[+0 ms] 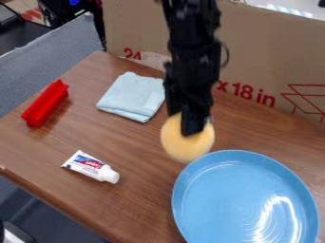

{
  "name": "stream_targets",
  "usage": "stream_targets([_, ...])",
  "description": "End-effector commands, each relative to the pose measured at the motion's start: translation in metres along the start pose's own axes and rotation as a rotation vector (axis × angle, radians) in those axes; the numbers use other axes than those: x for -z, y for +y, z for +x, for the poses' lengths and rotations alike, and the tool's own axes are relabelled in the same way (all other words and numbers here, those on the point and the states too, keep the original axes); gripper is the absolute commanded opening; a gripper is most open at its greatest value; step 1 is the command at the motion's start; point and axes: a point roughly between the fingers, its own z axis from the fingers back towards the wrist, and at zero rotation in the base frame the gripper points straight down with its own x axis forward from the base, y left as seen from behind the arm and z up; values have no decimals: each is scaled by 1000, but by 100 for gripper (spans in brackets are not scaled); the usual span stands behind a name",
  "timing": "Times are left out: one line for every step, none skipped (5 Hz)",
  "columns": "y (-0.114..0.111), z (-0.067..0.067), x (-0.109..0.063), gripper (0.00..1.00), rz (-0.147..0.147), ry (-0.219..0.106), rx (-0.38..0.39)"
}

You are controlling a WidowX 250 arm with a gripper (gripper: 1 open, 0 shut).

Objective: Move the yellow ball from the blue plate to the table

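The yellow ball [187, 142] hangs in the air above the brown wooden table [140, 157], just left of the blue plate's rim. My gripper [192, 126] comes down from above and is shut on the ball's top; the fingertips are partly hidden against it. The blue plate [248, 201] lies at the front right with nothing on it. The black arm rises from the gripper toward the top of the view.
A folded pale-blue cloth [135, 95] lies at the back left. A red object [46, 102] sits near the left edge. A toothpaste tube [91, 167] lies at the front left. A cardboard box [273, 57] stands behind the table.
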Motion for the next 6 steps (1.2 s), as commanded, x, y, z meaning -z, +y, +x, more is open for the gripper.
stream_targets([-8, -3, 11, 0, 59, -22, 46])
stream_targets([-8, 8, 13, 0, 101, 7, 45])
stream_targets([-9, 17, 20, 0, 107, 10, 35])
stream_targets([-8, 6, 9, 0, 113, 8, 41])
stream_targets([-7, 14, 9, 0, 110, 3, 39])
stream_targets([-6, 9, 10, 0, 105, 11, 37])
